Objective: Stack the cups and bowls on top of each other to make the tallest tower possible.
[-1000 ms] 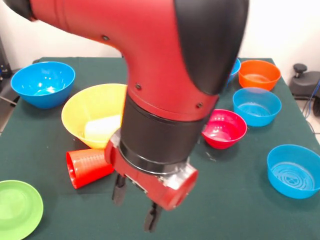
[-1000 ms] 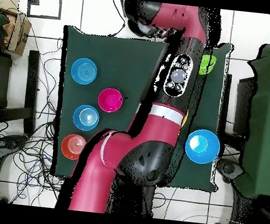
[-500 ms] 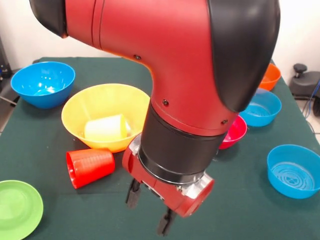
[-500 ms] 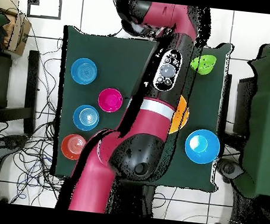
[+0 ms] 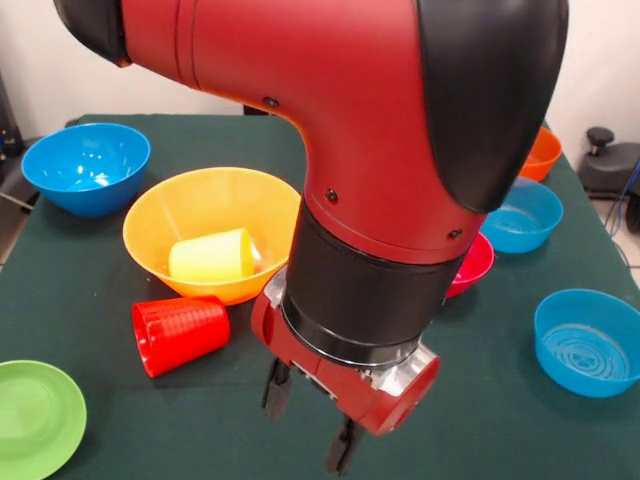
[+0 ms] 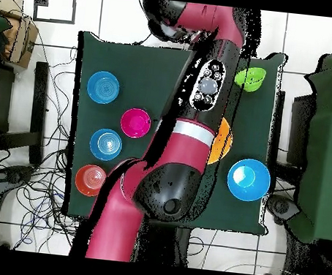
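With its fingers spread and empty, the gripper (image 5: 310, 430) is held high up, away from the red cup (image 5: 180, 333), which lies tipped on the table, touching the yellow-orange bowl (image 5: 205, 205).

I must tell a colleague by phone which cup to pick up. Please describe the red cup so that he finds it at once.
In the front view, find the big yellow-orange bowl on the green table. Just in front of it, on the cloth, lies the red cup, tipped on its side with its wider mouth end pointing left. Unlike the yellow cup lying inside that bowl, it is red, finely ribbed and outside any bowl.
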`<action>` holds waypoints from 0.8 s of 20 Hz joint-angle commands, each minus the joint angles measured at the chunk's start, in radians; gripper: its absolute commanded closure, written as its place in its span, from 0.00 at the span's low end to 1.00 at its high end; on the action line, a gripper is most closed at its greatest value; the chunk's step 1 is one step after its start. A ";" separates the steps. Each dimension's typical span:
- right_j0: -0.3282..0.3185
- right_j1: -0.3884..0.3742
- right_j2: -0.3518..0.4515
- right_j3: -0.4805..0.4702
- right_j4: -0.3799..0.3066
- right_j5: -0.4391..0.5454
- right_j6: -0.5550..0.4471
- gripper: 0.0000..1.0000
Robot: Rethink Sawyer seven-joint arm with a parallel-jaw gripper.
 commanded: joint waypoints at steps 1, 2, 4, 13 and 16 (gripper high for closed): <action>-0.041 -0.039 0.067 0.063 0.124 0.116 0.059 0.00; -0.039 -0.053 0.103 0.077 0.128 0.116 0.042 0.00; -0.028 -0.081 0.167 0.111 0.125 0.122 0.021 0.00; 0.062 -0.151 0.292 0.290 0.021 0.043 0.040 0.00; 0.086 -0.142 0.272 0.310 0.005 0.018 0.078 0.00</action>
